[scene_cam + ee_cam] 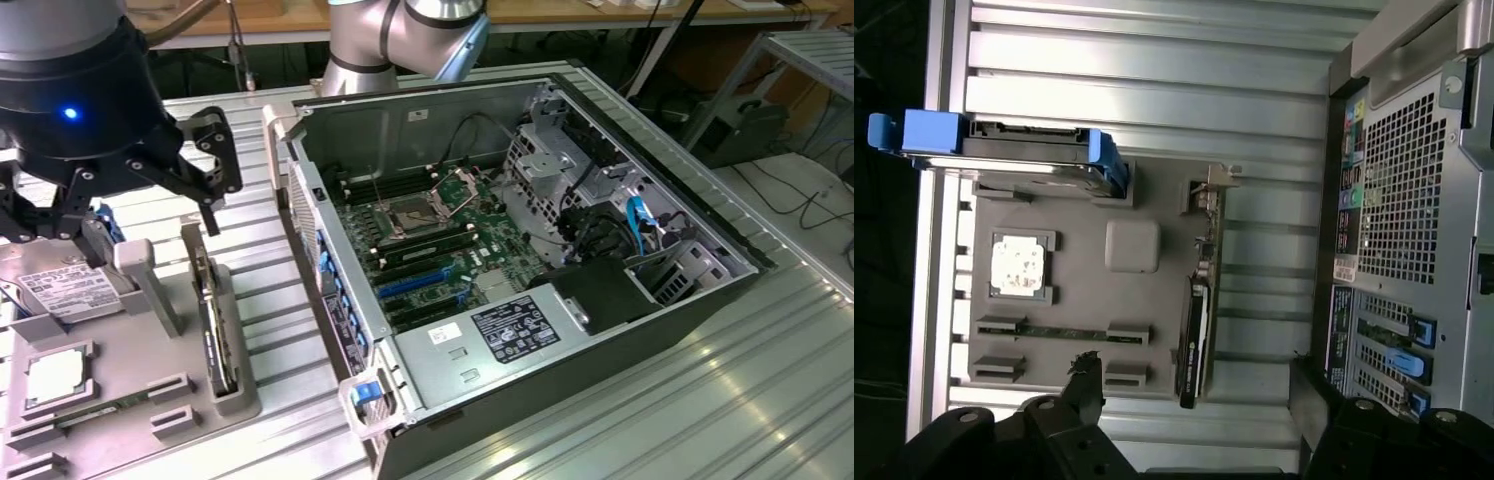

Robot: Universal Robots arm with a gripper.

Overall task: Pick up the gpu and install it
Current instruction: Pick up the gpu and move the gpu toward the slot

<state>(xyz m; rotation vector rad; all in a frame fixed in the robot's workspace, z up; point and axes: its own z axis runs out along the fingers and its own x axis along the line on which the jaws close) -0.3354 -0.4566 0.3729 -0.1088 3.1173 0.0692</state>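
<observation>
End effector (150, 212) wide open, empty (hovering above gray tray (144, 362)); gpu (211, 322) stands on edge in tray slot.

A ribbed metal worktop (747, 400) is noted. Set directly on it are a grey parts tray (140, 355), towards the exterior view's left, and an open computer case (441, 395) just beside it.

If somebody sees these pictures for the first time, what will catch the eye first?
The open computer case dominates the middle of the exterior view, its motherboard exposed. At the exterior view's left, the black gripper hangs open above a grey tray. There the gpu stands on edge, with a hard drive also on the tray.
</observation>
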